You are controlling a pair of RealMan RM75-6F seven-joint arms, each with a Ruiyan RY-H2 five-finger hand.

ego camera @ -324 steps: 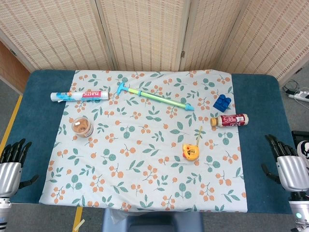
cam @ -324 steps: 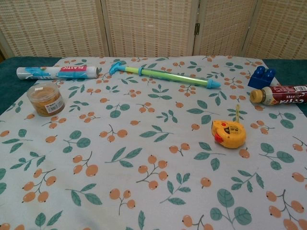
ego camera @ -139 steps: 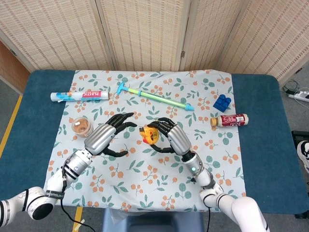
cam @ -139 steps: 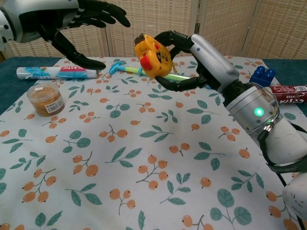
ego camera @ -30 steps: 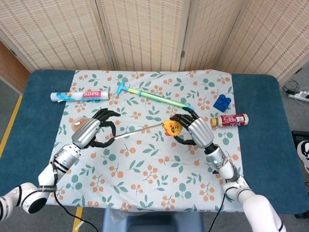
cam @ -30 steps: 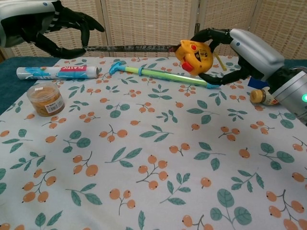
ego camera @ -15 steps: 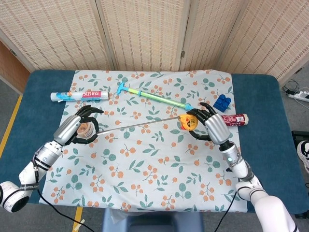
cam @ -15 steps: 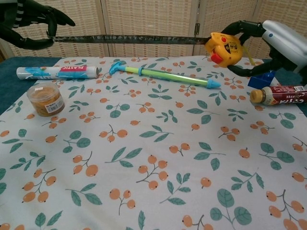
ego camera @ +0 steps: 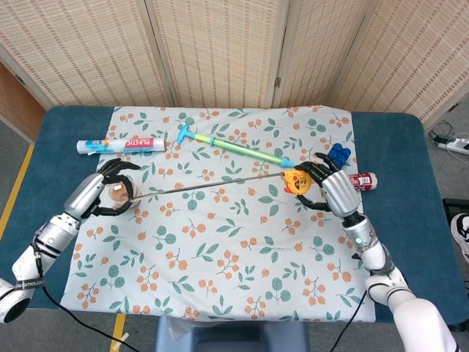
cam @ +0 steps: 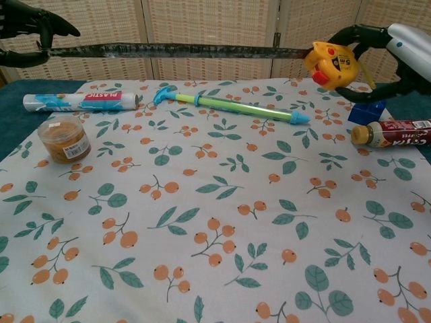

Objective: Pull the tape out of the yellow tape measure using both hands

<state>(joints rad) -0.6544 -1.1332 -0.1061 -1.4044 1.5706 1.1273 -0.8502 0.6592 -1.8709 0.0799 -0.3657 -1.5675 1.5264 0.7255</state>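
Observation:
My right hand [ego camera: 331,190] [cam: 394,57] grips the yellow tape measure [ego camera: 296,180] [cam: 332,62] above the cloth's right side. A long dark tape [ego camera: 212,185] [cam: 175,50] runs out of it to the left, held in the air and nearly level. My left hand [ego camera: 100,193] [cam: 27,30] pinches the tape's far end above the left part of the cloth. In the chest view the fingers of each hand and the right hand's silver body show at the frame's top corners.
On the floral cloth [ego camera: 220,242] lie a white plastic-wrap roll [ego camera: 121,146], a green and blue water squirter [ego camera: 238,147], a small round jar [cam: 63,139], a blue block [ego camera: 338,153] and a brown bottle [cam: 392,132] on its side. Folding screens stand behind the table.
Both hands have moved further apart, left hand leftward and right hand rightward with the case, so more tape is drawn out than half a second ago.

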